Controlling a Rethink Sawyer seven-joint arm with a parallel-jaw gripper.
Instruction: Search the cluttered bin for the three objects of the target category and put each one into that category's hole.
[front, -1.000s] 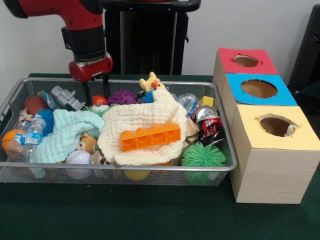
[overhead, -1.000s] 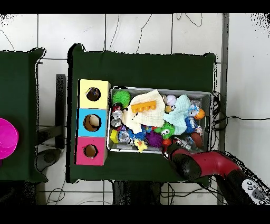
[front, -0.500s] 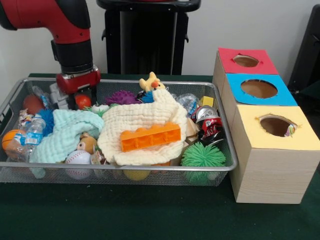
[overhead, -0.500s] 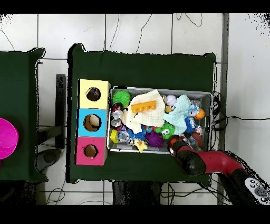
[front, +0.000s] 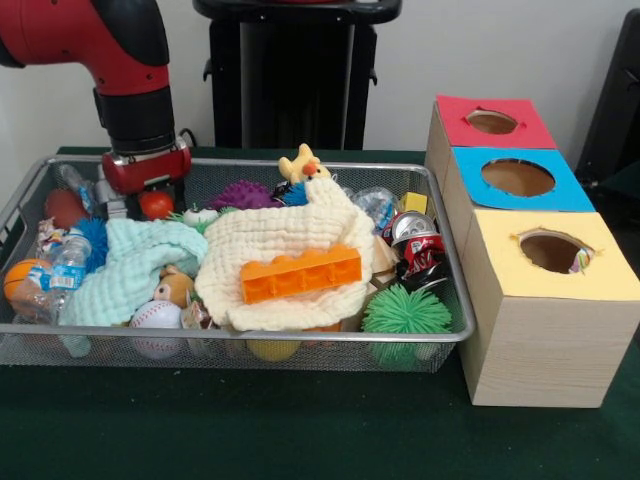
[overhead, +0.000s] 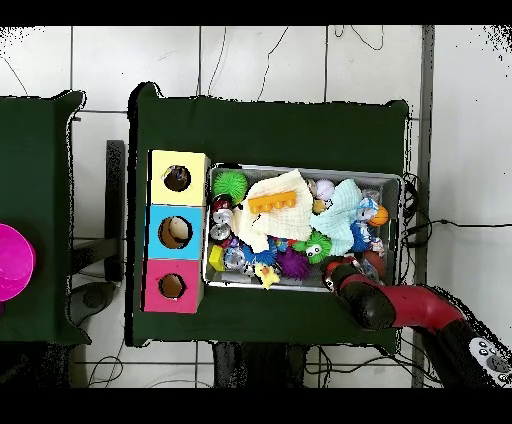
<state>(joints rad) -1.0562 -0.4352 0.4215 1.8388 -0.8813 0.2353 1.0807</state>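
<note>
Lying crosswise atop cloth (front: 275, 250), orange brick (front: 300, 273)

So the red and black arm (front: 110, 50) comes in from the upper left of the front view, bends at a chunky elbow and drops straight down. The black wrist section ends in a red collar, and the gripper (front: 140, 200) hangs below it, pointing down. Can't really make out how its tips are set. From overhead, the arm (overhead: 410, 310) reaches in from the lower right.
</note>
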